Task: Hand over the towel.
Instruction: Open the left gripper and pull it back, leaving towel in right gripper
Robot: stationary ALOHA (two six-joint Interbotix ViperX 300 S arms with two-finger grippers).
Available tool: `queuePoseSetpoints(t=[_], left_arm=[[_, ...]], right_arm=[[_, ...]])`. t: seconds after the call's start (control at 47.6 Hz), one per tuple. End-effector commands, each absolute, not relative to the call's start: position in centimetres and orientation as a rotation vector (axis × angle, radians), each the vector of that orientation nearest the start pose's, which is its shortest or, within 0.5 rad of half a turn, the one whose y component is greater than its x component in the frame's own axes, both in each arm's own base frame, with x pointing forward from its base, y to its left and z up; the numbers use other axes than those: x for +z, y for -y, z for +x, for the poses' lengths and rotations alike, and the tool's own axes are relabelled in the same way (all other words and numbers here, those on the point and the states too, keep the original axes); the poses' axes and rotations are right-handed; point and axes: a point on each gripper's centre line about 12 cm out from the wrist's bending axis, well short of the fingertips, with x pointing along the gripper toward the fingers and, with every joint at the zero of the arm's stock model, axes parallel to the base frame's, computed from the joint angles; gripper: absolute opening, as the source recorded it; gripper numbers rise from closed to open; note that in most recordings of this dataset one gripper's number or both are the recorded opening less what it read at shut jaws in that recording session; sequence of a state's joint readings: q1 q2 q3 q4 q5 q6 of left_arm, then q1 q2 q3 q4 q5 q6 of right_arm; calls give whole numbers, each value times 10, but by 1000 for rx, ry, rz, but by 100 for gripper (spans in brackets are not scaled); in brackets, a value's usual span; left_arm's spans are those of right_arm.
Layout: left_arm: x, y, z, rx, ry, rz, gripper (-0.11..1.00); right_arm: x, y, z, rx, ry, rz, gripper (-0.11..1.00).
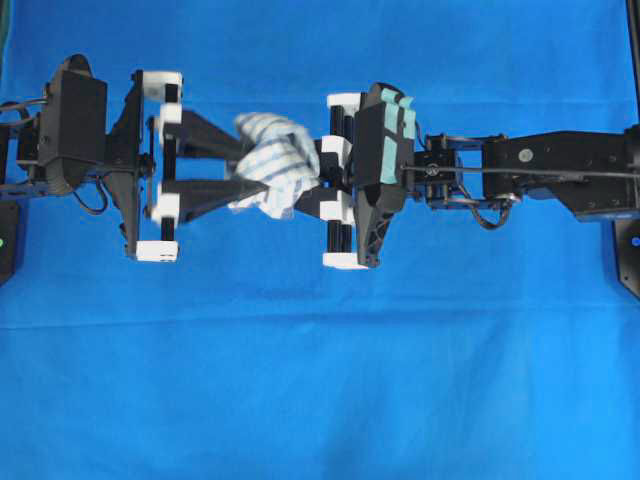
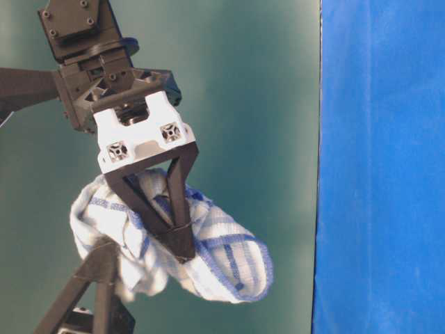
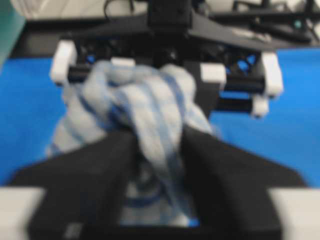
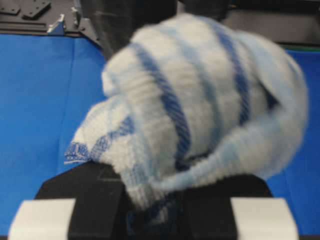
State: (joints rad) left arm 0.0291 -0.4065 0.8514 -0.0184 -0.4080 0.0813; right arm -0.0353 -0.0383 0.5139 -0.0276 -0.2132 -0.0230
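Note:
The towel (image 1: 275, 150), white with blue check stripes, hangs bunched in the air between my two grippers above the blue cloth. My left gripper (image 1: 255, 167) reaches in from the left. Its fingers stand apart around a fold of the towel (image 3: 145, 100), and in the left wrist view the left gripper (image 3: 157, 145) shows gaps beside the cloth. My right gripper (image 1: 312, 178) comes from the right, and the right gripper (image 4: 165, 200) is shut on the towel (image 4: 200, 90), whose bulk bulges over the fingers. From table level the towel (image 2: 229, 257) droops below black fingers.
A large plain blue cloth (image 1: 320, 380) covers the table under both arms. The right arm (image 1: 560, 165) stretches in from the right edge. A dark green backdrop (image 2: 250, 83) stands behind the grippers in the table-level view.

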Motion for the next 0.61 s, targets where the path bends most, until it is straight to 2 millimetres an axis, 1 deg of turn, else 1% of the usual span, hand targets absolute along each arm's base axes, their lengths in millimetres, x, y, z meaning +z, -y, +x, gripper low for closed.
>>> queuePoseSetpoints(t=[0.0, 0.105, 0.147, 0.189, 0.483, 0.589], left_arm=[[309, -12, 325, 44, 22, 59, 50], [313, -12, 319, 45, 38, 61, 78], [315, -12, 315, 45, 46, 61, 87], [318, -12, 310, 45, 58, 61, 92], [330, -10, 267, 46, 120, 60, 93], [332, -10, 259, 47, 134, 60, 93]], right_arm=[[279, 13, 431, -20, -217, -49, 14], [279, 13, 430, -20, -215, -49, 14], [281, 13, 429, -20, -214, -49, 14], [282, 13, 427, -20, -214, -49, 14], [284, 13, 420, -20, -212, -49, 14], [284, 13, 420, -20, -212, -49, 14]])
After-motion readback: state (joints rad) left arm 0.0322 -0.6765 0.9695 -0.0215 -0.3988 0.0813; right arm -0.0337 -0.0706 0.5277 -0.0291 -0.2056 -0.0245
